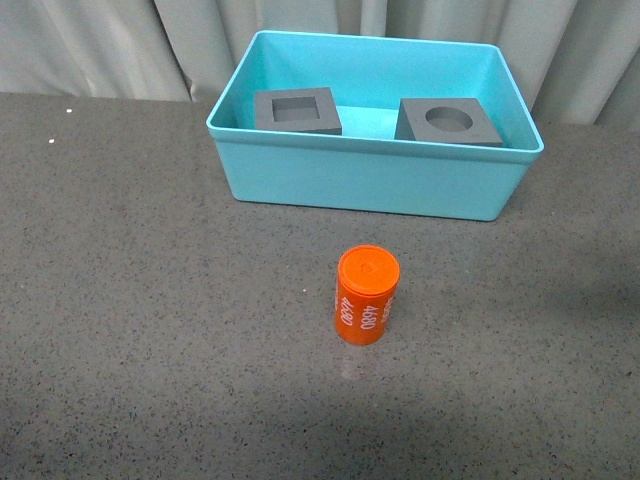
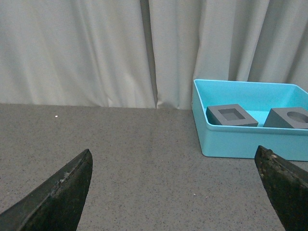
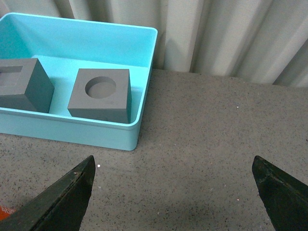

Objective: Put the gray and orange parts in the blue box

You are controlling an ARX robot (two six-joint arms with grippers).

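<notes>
The blue box point(image 1: 370, 182) stands at the back of the table. Inside it lie two gray cubes: one with a square recess point(image 1: 296, 110) on the left, one with a round recess point(image 1: 448, 121) on the right. An orange cylinder point(image 1: 366, 294) with white digits stands upright on the table in front of the box. Neither arm shows in the front view. My left gripper point(image 2: 175, 161) is open over bare table, with the box point(image 2: 250, 139) ahead to one side. My right gripper point(image 3: 173, 166) is open over bare table beside the box point(image 3: 120, 137); an orange sliver point(image 3: 6, 210) shows at the frame's edge.
The table point(image 1: 150, 300) is dark speckled gray. A pale pleated curtain point(image 1: 100, 45) hangs close behind the box along the table's far edge.
</notes>
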